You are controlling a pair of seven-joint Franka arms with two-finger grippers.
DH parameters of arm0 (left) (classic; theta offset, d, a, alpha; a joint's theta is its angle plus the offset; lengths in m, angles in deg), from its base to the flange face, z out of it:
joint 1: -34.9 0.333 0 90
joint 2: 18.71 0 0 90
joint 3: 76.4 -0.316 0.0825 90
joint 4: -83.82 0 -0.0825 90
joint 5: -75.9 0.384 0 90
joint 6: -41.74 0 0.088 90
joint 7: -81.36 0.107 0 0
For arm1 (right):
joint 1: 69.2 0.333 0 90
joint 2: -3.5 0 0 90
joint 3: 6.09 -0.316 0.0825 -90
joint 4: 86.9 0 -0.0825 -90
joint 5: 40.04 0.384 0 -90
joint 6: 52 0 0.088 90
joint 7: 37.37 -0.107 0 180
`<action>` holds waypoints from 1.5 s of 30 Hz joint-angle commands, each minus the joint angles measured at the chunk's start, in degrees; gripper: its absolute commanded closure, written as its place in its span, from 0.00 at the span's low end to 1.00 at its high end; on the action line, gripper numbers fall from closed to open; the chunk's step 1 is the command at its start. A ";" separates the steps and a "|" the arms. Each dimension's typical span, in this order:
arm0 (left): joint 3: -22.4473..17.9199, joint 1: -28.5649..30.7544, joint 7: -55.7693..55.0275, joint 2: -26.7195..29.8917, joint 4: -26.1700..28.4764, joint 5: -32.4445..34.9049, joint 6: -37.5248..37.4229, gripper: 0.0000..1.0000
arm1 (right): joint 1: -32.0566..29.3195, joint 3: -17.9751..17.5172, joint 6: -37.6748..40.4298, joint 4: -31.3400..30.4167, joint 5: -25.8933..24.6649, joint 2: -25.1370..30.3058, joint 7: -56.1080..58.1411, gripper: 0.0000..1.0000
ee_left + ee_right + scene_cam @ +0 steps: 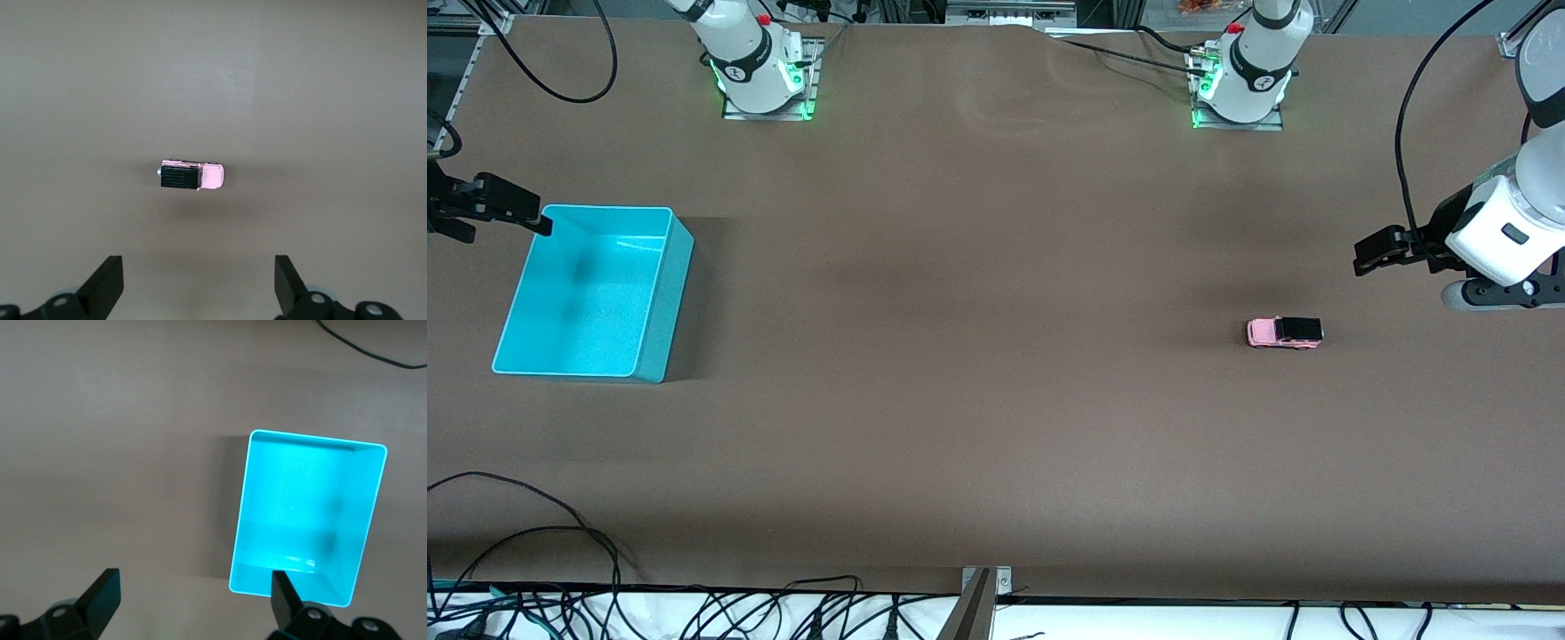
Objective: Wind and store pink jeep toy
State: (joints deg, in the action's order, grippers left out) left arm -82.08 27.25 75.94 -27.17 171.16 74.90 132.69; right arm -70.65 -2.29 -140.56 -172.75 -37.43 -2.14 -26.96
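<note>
Brown table point(996, 400) with pink jeep toy point(1284, 332) and turquoise bin point(660, 338), well apart.

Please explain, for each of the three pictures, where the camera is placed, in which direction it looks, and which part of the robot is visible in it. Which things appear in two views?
Front view: high across the table, facing both arm bases; shows the left end effector, the right end effector, both open and up in the air.
Left wrist view: looks down on the pink jeep toy; own open fingers show.
Right wrist view: looks down on the turquoise bin; own fingers show.
Shared: jeep and bin each appear in the front view too.
</note>
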 commanded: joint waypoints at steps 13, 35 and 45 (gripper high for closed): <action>-0.03 -0.26 -0.38 0.11 -0.24 0.64 -0.59 0.00 | -0.05 -0.28 0.49 -0.11 -0.23 0.45 -0.57 0.00; -0.12 0.00 -11.79 -0.68 0.46 0.82 -0.85 0.00 | -0.05 -0.28 0.58 -0.20 -0.23 0.45 -0.57 0.00; -0.12 0.18 -27.69 -3.49 0.55 1.17 -0.77 0.00 | 0.04 -0.28 0.58 -0.20 -0.23 0.45 -0.57 0.00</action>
State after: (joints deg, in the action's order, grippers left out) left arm -82.24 27.33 56.57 -28.76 172.03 74.90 132.37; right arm -70.64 -2.30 -140.48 -172.75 -37.43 -2.14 -26.96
